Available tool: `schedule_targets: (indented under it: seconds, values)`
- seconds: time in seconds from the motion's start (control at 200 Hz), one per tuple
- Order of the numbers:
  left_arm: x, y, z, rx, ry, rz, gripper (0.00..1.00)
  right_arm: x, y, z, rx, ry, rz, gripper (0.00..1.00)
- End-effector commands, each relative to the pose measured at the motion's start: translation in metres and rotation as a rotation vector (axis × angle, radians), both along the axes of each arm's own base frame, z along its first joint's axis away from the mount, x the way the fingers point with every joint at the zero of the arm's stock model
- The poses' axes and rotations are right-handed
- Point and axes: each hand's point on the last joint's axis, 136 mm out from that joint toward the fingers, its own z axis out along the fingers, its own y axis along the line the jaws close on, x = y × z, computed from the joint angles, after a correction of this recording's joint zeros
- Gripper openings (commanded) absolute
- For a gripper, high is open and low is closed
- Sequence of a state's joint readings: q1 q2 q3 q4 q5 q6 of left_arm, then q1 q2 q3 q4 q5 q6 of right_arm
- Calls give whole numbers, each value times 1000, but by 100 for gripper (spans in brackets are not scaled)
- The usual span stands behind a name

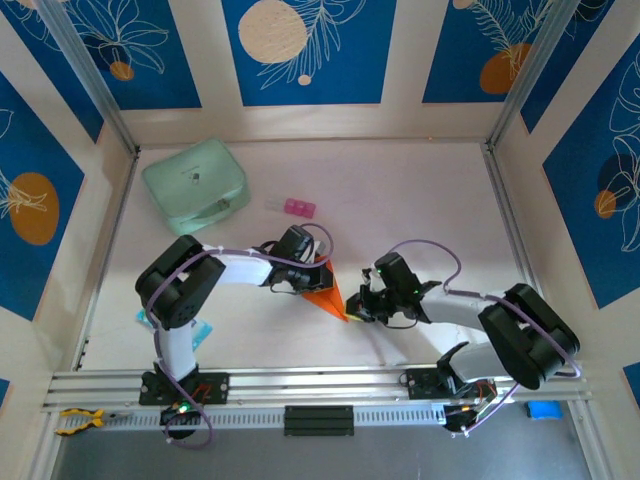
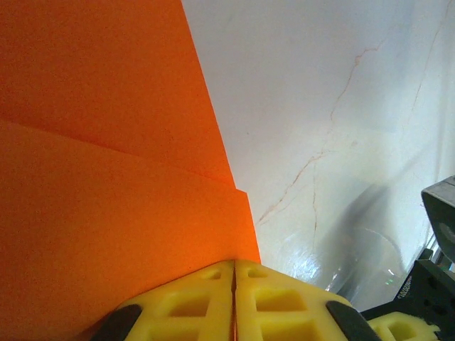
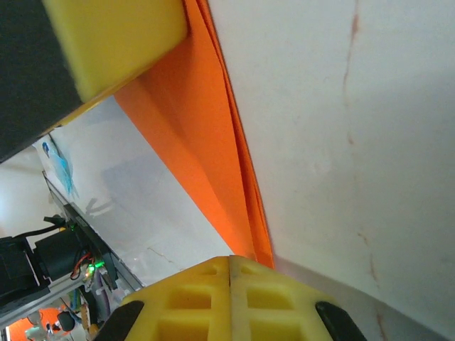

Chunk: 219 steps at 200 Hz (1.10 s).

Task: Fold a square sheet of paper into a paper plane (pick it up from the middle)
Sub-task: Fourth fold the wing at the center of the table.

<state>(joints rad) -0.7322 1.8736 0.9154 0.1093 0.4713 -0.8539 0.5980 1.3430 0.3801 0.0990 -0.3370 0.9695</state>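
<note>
Top external shows me the folded orange paper point(image 1: 326, 296) mid-way across the table point(image 1: 420, 200), between left gripper point(image 1: 312, 278) and right gripper point(image 1: 356, 308). Left wrist: fingers point(image 2: 185, 305) nearly together, a slight gap, against the paper's edge. Right wrist: fingers point(image 3: 185, 305) closed at its narrow tip.

Cannot read a single word, brand or number anywhere. Can make out a tiny dark mark on the lid of the mint-green case point(image 1: 195, 180) in the top view, too small to tell as letters or logo. Can also spot a short line of pale print on a black housing point(image 2: 416, 288) at the lower right of the left wrist view, blurred past reading.
</note>
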Motion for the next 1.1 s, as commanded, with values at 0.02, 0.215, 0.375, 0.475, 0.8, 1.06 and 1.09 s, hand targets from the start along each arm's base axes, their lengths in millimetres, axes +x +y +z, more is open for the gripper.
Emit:
schedule_targets:
  seconds: [0.02,0.215,0.375,0.475,0.8,1.06,1.09]
  values:
    - [-9,26,-27,104,40,15,10,4,14,16,58,-18,51,0]
    - [-9,25,-25,100,40,13,10,12,23,8,45,-1,59,0]
    - [-7,26,-26,103,40,16,10,-3,17,-15,-6,68,76,0]
    - [-7,27,-26,103,42,18,10,-18,5,-28,-38,101,61,0]
    - [-4,33,-26,106,44,30,10,-42,-20,-38,-65,130,38,0]
    - [-3,31,-23,94,45,33,10,-39,-22,-21,-36,96,24,0]
    - [-3,32,-23,93,44,32,10,-34,-19,-13,-23,76,25,0]
